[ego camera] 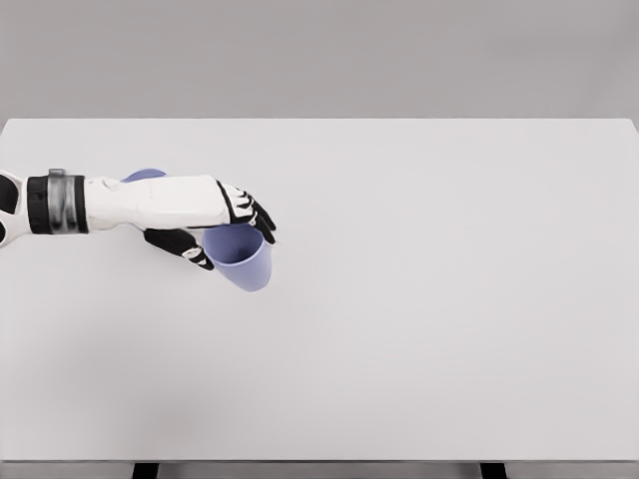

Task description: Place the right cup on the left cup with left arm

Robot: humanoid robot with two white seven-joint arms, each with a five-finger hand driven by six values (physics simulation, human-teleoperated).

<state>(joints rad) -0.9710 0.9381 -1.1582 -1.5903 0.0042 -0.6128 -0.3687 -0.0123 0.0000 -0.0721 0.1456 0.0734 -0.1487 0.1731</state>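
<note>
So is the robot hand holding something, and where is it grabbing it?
Yes. The left hand holds a purple cup, fingers around its upper part near the rim.

**My worktop, pale and broad**

My worktop (419, 329) is a plain white slab filling most of my view, two dark legs showing under its near edge. At its left, a lilac cup (145, 175) peeks from behind my forearm.
</note>
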